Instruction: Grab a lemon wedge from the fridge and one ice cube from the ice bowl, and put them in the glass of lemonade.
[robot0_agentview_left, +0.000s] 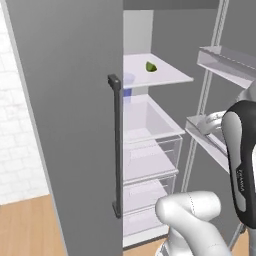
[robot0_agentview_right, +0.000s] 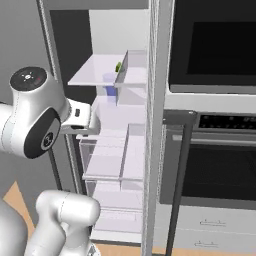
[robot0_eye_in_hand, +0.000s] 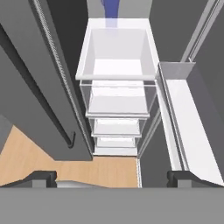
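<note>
The grey fridge (robot0_agentview_left: 65, 100) has its left door shut and its right door swung open. On the upper white shelf (robot0_agentview_left: 165, 75) inside lies the small yellow-green lemon wedge (robot0_agentview_left: 151, 66), which in the right base view peeks past the door shelf (robot0_agentview_right: 118, 66). My gripper (robot0_eye_in_hand: 113, 179) is open and empty, with its fingertips (robot0_eye_in_hand: 43, 177) far apart. It hovers in front of the open compartment, below the wedge's shelf, and looks down at the clear drawers (robot0_eye_in_hand: 116, 57). The hand (robot0_agentview_right: 82, 117) points toward the fridge interior. The ice bowl and the glass of lemonade are out of view.
A blue cup (robot0_agentview_right: 110, 85) stands under the upper shelf at the back. The open door's shelves (robot0_agentview_left: 220, 60) jut out to the right of the hand. The shut door's dark bar handle (robot0_agentview_left: 116, 145) is on the left. A black built-in oven (robot0_agentview_right: 215, 50) adjoins the fridge.
</note>
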